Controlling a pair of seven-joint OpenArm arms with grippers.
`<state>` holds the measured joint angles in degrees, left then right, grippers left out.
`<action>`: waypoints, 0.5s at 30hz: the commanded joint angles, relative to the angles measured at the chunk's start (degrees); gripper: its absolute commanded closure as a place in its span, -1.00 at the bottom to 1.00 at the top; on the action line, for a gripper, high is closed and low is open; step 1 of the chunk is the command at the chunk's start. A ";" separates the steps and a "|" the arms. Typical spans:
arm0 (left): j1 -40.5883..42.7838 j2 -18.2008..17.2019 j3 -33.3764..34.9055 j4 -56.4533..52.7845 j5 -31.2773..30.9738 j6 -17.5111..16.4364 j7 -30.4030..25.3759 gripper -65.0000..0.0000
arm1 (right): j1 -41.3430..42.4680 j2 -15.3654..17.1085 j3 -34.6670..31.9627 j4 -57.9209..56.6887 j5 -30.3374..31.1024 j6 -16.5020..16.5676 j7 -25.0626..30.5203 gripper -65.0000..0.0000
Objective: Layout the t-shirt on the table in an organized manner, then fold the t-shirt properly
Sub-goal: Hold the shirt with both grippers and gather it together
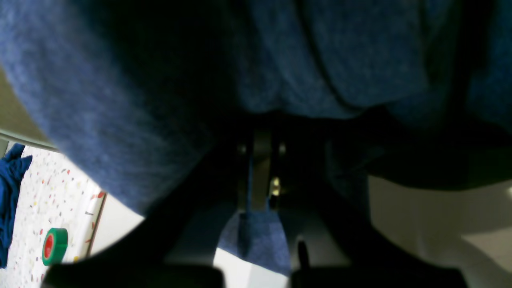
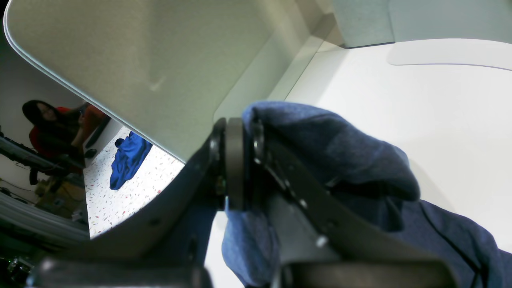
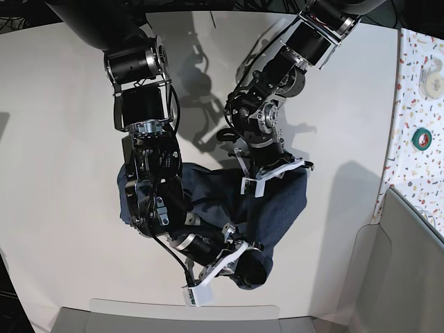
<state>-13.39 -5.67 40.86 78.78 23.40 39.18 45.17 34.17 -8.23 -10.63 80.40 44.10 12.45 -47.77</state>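
The dark navy t-shirt (image 3: 281, 208) lies bunched on the white table (image 3: 55, 139), between the two arms. My left gripper (image 3: 274, 175) sits on its far edge. In the left wrist view the gripper (image 1: 260, 180) is shut on a thin fold of the shirt (image 1: 256, 236), and more shirt cloth hangs across the top. My right gripper (image 3: 218, 267) is at the shirt's near edge. In the right wrist view this gripper (image 2: 240, 160) is shut on the shirt (image 2: 340, 148), which drapes over one finger. No white letters show.
A speckled side surface (image 3: 416, 104) at the right holds a green tape roll (image 3: 420, 137) and a white roll (image 3: 433, 67). A bright-blue cloth (image 2: 128, 160) lies on it. Grey panels (image 3: 402, 263) stand at the near right and near edge. A person (image 2: 52, 124) sits beyond.
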 commanded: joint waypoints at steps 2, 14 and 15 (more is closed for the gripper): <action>0.42 -0.53 -0.38 1.17 1.17 0.82 -1.17 1.00 | 2.27 -0.17 0.13 1.31 1.22 0.70 1.83 1.00; 9.83 -0.26 -1.87 14.62 0.73 0.82 -14.62 0.50 | 2.35 5.11 0.22 1.31 1.05 0.70 1.83 1.00; 10.00 -0.26 -1.52 14.36 0.73 0.82 -15.06 0.42 | 2.35 5.46 0.22 1.31 1.05 0.70 1.83 1.00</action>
<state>-2.70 -6.09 39.13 92.23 23.03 39.44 32.08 34.30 -2.70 -10.48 80.55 43.88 12.43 -47.64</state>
